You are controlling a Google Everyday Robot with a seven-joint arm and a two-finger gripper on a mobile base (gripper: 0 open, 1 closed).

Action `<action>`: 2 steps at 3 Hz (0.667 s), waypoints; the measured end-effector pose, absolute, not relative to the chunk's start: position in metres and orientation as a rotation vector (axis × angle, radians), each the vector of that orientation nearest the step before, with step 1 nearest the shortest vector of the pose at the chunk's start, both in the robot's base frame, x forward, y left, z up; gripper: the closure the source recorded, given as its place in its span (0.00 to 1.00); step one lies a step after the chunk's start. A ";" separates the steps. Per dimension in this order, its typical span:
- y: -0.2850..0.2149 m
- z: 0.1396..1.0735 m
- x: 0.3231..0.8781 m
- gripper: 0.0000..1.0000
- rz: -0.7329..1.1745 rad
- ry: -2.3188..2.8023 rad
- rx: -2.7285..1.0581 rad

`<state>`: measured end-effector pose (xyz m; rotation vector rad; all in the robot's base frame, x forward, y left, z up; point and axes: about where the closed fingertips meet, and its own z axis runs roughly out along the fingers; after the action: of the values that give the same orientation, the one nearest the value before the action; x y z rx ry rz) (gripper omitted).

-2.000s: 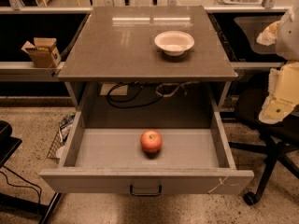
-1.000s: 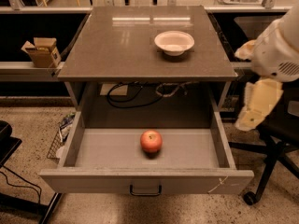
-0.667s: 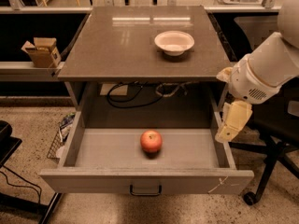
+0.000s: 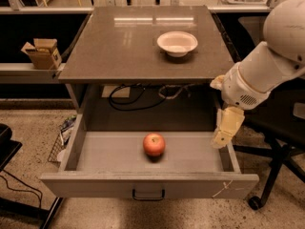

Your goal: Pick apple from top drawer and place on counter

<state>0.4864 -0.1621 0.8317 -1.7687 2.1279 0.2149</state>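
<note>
The red-orange apple (image 4: 154,144) lies on the grey floor of the open top drawer (image 4: 109,154), a little right of its middle. The drawer's dark handle (image 4: 148,194) is on the front panel. My gripper (image 4: 223,135) hangs from the white arm over the drawer's right wall, to the right of the apple and well apart from it, holding nothing. The grey-brown counter (image 4: 119,44) lies above and behind the drawer.
A white bowl (image 4: 177,43) sits on the counter's right part. A cardboard box (image 4: 42,53) stands on the side shelf at left. Cables (image 4: 138,95) hang under the counter. An office chair base (image 4: 274,175) stands at right.
My arm has swung in from the right edge, leftward and down, and the gripper is now at the drawer's right wall. The apple has not moved.
</note>
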 end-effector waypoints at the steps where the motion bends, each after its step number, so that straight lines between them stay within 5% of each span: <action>1: -0.152 0.795 0.504 0.00 0.301 2.110 -1.771; 2: -0.144 0.755 0.526 0.00 0.370 2.081 -1.768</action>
<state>0.5257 -0.1439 0.7546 -1.7681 2.0809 0.3698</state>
